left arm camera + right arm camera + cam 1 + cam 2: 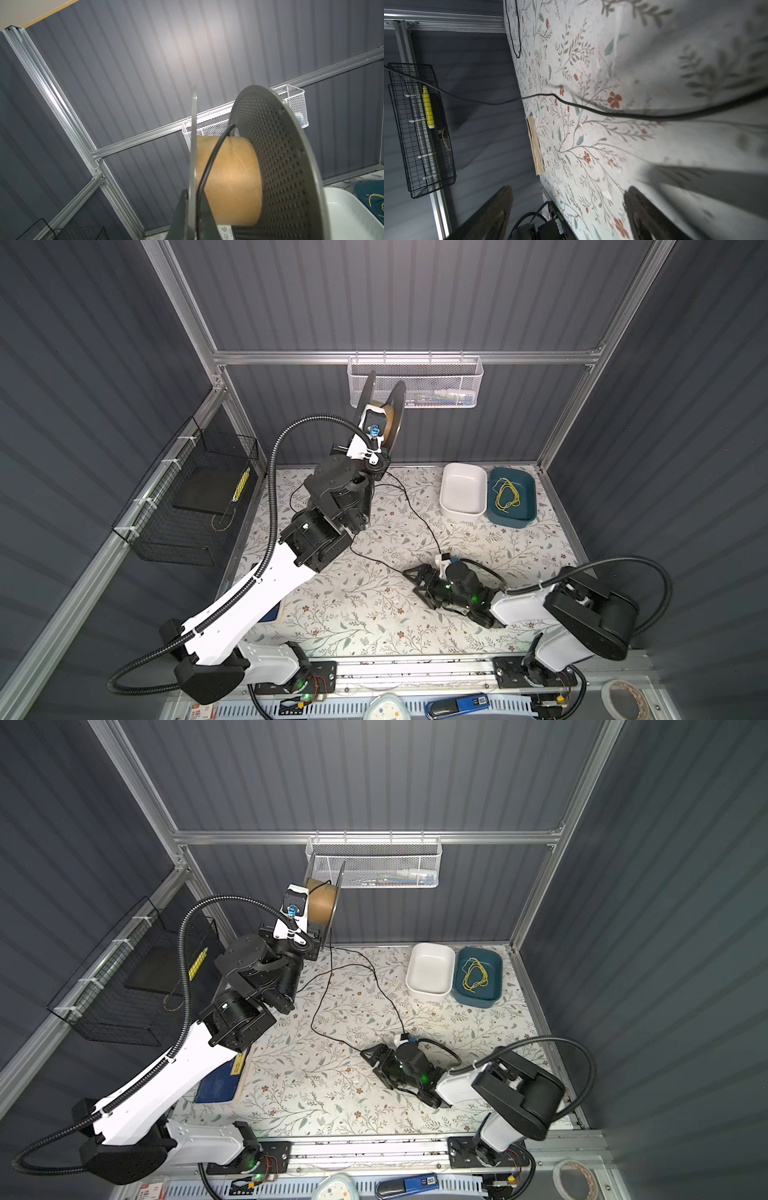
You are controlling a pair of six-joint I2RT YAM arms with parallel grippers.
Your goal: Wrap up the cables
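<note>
My left gripper (374,416) is raised near the back wall. It is shut on the thin rim of one flange of a grey spool (388,414) with a brown cardboard core (230,178). The black cable (212,160) lies across that core beside the clamped flange. From the spool it hangs down to the floral mat (332,1094) and loops there (328,990) toward my right gripper (413,583). That gripper lies low over the mat with its jaws wide apart and nothing between them. In the right wrist view the cable (612,114) crosses ahead of the fingers.
A white bowl (463,491) and a teal bowl (528,506) holding a yellow wire loop (506,494) stand at the back right. A white mesh basket (415,381) hangs on the back wall, a black wire basket (195,506) on the left wall. A blue book (220,1081) lies under the left arm.
</note>
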